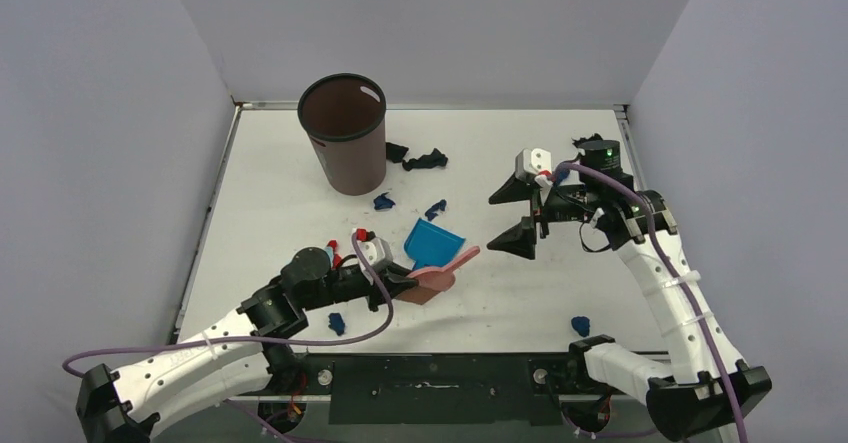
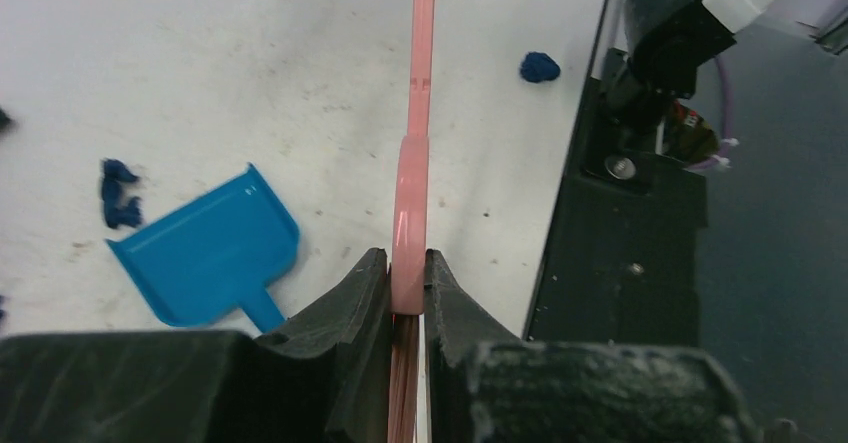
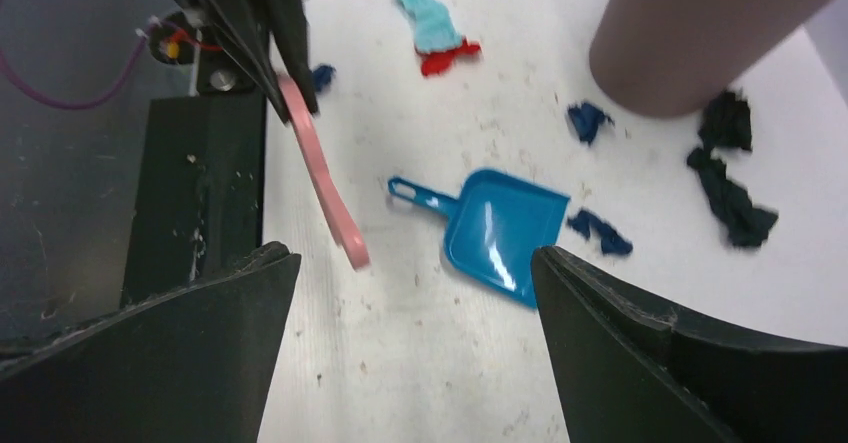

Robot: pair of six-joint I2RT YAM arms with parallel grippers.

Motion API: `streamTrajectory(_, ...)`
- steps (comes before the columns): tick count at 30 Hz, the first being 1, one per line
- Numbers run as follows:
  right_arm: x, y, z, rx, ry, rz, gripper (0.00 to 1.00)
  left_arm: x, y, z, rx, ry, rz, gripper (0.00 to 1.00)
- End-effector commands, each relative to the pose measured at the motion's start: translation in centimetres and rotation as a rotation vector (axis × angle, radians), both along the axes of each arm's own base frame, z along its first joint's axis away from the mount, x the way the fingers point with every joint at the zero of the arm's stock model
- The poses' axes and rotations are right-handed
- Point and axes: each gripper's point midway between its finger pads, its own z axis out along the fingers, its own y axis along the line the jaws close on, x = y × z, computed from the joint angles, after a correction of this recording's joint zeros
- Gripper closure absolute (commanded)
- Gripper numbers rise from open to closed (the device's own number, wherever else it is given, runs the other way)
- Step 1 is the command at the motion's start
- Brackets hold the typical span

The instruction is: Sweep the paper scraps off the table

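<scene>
Several dark blue and black paper scraps lie on the white table (image 1: 280,213): black ones (image 1: 415,157) by the bin, blue ones (image 1: 383,201) (image 1: 435,208) behind the bright blue dustpan (image 1: 432,243), one (image 1: 337,323) near the left arm and one (image 1: 580,324) at the front right. My left gripper (image 1: 405,288) is shut on the pink hand brush (image 2: 415,113), which it holds just in front of the dustpan (image 2: 210,248). My right gripper (image 1: 515,218) is wide open and empty above the table, right of the dustpan (image 3: 500,228). Scraps (image 3: 600,231) also show in the right wrist view.
A dark brown bin (image 1: 343,133) stands upright at the back left. A light blue and red scrap (image 3: 435,28) lies near the left arm. A black scrap (image 1: 590,141) lies at the back right by the metal rim. The black mounting rail (image 1: 430,373) runs along the near edge.
</scene>
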Motion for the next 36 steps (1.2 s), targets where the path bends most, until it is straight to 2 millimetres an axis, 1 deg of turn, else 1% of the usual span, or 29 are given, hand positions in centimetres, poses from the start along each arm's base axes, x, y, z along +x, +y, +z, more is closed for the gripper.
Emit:
streamTrajectory(1,-0.5,2.0,2.1,0.128,-0.024,0.102,0.1,-2.6,-1.3,1.9,-0.154,0.14,-0.169,1.0)
streamTrajectory(3,-1.0,2.3,2.0,0.131,-0.024,0.107,0.1,-2.6,-1.5,2.1,-0.168,0.166,-0.194,1.0)
streamTrajectory(5,-1.1,2.2,1.4,0.123,-0.022,0.102,0.08,-2.5,-1.7,2.2,-0.18,0.182,-0.211,1.0)
streamTrajectory(7,-0.9,2.0,0.4,0.093,-0.031,0.087,0.03,-2.2,-1.6,2.6,-0.2,0.195,-0.218,1.0)
streamTrajectory(10,-0.9,1.9,-1.9,0.043,-0.019,0.068,0.02,-2.0,-1.6,3.2,-0.244,0.206,-0.224,1.0)
streamTrajectory(12,-1.2,2.0,-3.0,0.021,0.0,0.07,0.06,-1.7,-1.6,3.3,-0.256,0.215,-0.217,1.0)
streamTrajectory(14,-1.5,2.1,-3.5,0.023,0.016,0.08,0.1,-1.4,-1.6,3.2,-0.257,0.223,-0.211,1.0)
streamTrajectory(16,-1.8,2.3,-3.5,0.04,0.027,0.092,0.14,-1.3,-1.7,3.1,-0.255,0.228,-0.211,1.0)
streamTrajectory(21,-2.5,2.9,-3.1,0.071,0.073,0.127,0.35,-1.1,-1.8,3.3,-0.271,0.244,-0.207,1.0)
streamTrajectory(22,-2.5,3.0,-3.1,0.076,0.086,0.123,0.37,-1.0,-1.8,3.2,-0.273,0.246,-0.206,1.0)
streamTrajectory(25,-2.5,3.3,-2.8,0.094,0.108,0.113,0.37,-0.7,-1.9,3.2,-0.27,0.256,-0.203,1.0)
streamTrajectory(29,-3.0,3.7,-2.7,0.113,0.152,0.122,0.38,-0.5,-2.0,3.0,-0.266,0.267,-0.206,1.0)
streamTrajectory(32,-3.2,3.9,-2.6,0.119,0.156,0.135,0.44,-0.3,-2.2,3.0,-0.267,0.275,-0.206,1.0)
streamTrajectory(34,-3.3,4.0,-2.5,0.124,0.162,0.14,0.52,0.0,-2.1,3.1,-0.277,0.28,-0.203,1.0)
streamTrajectory(36,-3.4,4.0,-2.5,0.123,0.16,0.14,0.54,0.2,-2.0,3.3,-0.289,0.279,-0.195,1.0)
